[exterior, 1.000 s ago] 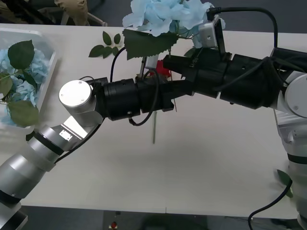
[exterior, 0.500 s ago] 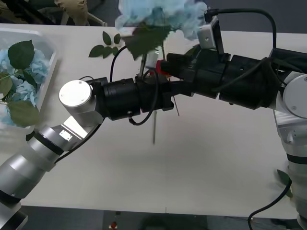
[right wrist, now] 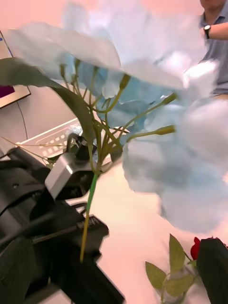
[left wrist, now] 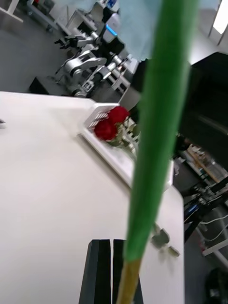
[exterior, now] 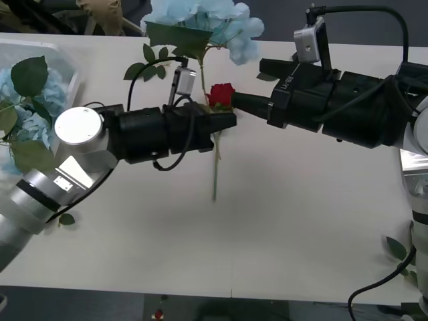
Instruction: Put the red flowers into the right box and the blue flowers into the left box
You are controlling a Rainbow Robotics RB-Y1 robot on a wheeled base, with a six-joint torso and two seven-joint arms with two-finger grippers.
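My left gripper [exterior: 231, 120] clenched on a blue flower's [exterior: 200, 23] stem, my right gripper's [exterior: 237, 101] grip unclear.

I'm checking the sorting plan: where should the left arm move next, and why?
Probably swing the left gripper sideways toward the left box. It appears shut on the stem of a blue flower, held upright above the table, and that box already holds blue blooms.
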